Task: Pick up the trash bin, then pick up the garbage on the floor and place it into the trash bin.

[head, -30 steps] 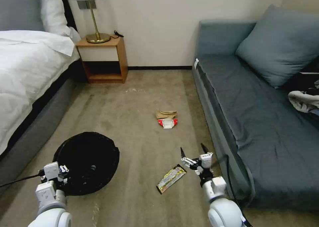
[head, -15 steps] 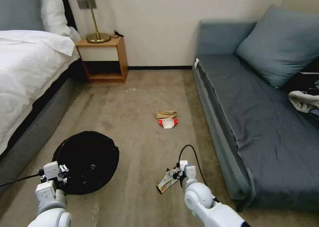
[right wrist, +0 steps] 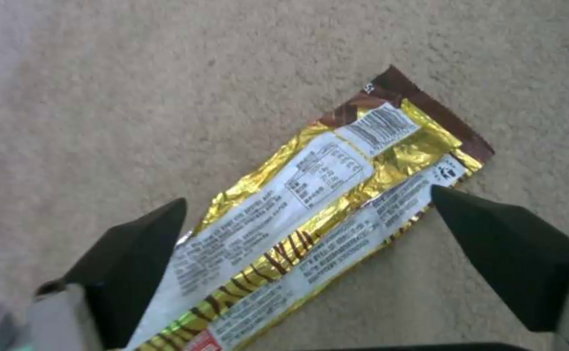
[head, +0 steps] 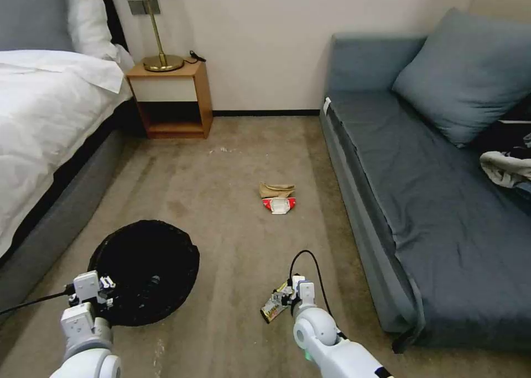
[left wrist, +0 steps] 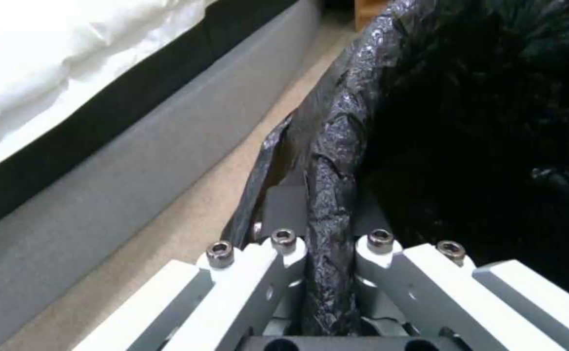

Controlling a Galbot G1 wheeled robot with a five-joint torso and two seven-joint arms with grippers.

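left arm: showing rounded white shell, boxy white wrist block, black cable trailing off
left gripper (left wrist: pixel 326 273): showing pale grey linkage bars, four dark hex screws
right arm: showing white shell, black cable looping
right gripper (right wrist: pixel 307 229): showing black pointed fingertips (right wrist: pixel 138 243), grey bases

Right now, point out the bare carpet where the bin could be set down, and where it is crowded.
Bare carpet runs between the trash bin and the red-and-white packet, and on toward the nightstand. It is crowded near the sofa, where the right gripper, jaws open, straddles the snack wrapper. The left gripper pinches the bin's rim beside the bed.
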